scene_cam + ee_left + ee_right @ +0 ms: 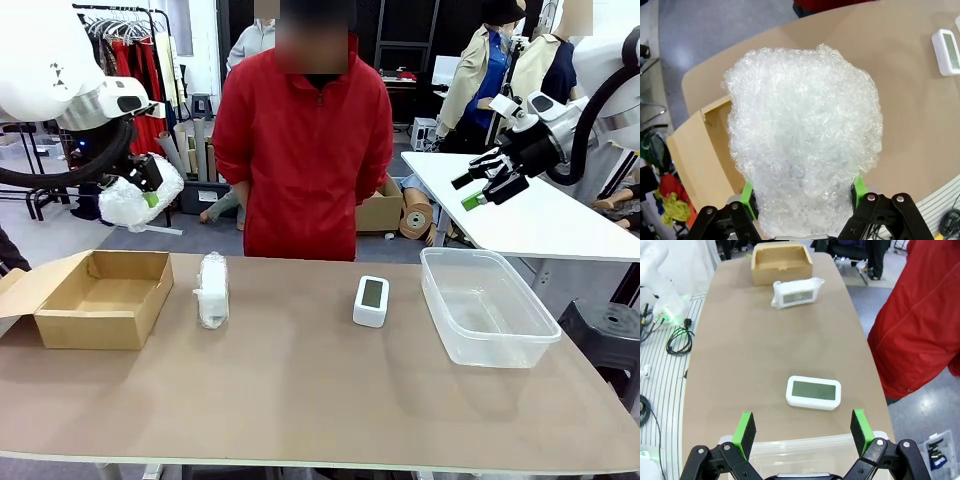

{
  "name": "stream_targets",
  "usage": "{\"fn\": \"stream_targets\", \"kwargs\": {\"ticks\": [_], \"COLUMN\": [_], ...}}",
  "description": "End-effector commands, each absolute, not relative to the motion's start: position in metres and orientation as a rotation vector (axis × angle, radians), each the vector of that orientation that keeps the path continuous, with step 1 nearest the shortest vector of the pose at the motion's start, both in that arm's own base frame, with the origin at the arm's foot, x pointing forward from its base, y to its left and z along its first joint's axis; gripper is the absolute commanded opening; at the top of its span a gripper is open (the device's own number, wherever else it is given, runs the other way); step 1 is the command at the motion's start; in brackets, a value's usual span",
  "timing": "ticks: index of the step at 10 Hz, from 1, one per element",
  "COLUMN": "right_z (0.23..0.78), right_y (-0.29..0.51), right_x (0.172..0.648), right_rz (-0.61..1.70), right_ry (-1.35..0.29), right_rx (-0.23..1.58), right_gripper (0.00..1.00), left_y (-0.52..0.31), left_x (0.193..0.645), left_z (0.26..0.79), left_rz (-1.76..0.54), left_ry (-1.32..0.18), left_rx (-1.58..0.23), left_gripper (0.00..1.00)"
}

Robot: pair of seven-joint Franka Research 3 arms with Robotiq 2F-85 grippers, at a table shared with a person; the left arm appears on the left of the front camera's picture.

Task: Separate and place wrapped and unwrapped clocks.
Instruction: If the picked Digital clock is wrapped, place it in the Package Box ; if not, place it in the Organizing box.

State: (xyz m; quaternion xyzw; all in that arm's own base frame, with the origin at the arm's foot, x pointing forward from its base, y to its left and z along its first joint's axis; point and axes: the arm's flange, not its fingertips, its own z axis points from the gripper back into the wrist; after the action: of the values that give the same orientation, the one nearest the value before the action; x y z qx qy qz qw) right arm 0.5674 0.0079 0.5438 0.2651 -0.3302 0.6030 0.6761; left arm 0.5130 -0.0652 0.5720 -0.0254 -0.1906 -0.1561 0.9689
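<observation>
Fingers [747, 194] of the left gripper [803, 192] pinch a held bundle [802, 125] by its lower end, one green pad on each side, so that the bubble-wrap rises from between them and swells wider than the grip. Counted out: two wrapped bundles, one bare clock [371, 300], one box [95, 325], one tub [505, 343], two grippers, and one person [300, 150] in a red jacket standing at the far side of the table [300, 400]. That held bundle hangs in the air over the table's left end, above the box and not touching it; the left wrist view shows a corner of the box under it. A loose bundle [212, 290] lies on the table just right of the box, apart from it, its long side running near to far, well away from either gripper. Right of that, the clock lies screen up, between the loose bundle and the tub and closer to the tub, touching neither. On the right gripper [468, 190] the fingers are spread wide with nothing between them, raised well above the table's right end. In the right wrist view the clock lies on the table past those fingertips, in line with the gap between them, and the tub's rim lies directly under the gap.
</observation>
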Motion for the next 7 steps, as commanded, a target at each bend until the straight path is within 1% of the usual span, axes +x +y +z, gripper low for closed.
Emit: {"fn": "stream_targets", "kwargs": {"ticks": [1,6,7], "right_z": [0.5454,0.5454,0.5454], "right_y": [0.0081,0.0081,0.0081], "right_x": [0.5677,0.5677,0.5677], "right_rz": [1.357,1.357,1.357], "right_ry": [-0.746,-0.746,-0.746], "right_rx": [0.591,0.591,0.591], "right_gripper": [1.0,1.0,1.0], "left_y": [-0.0622,-0.0652,-0.0617], "left_x": [0.512,0.513,0.5128], "left_z": [0.5746,0.5721,0.5667], "left_rz": [-0.309,-0.315,-0.282], "left_ry": [-0.392,-0.385,-0.331], "left_rx": [-0.049,-0.051,-0.064], "left_gripper": [0.0,0.0,0.0]}}
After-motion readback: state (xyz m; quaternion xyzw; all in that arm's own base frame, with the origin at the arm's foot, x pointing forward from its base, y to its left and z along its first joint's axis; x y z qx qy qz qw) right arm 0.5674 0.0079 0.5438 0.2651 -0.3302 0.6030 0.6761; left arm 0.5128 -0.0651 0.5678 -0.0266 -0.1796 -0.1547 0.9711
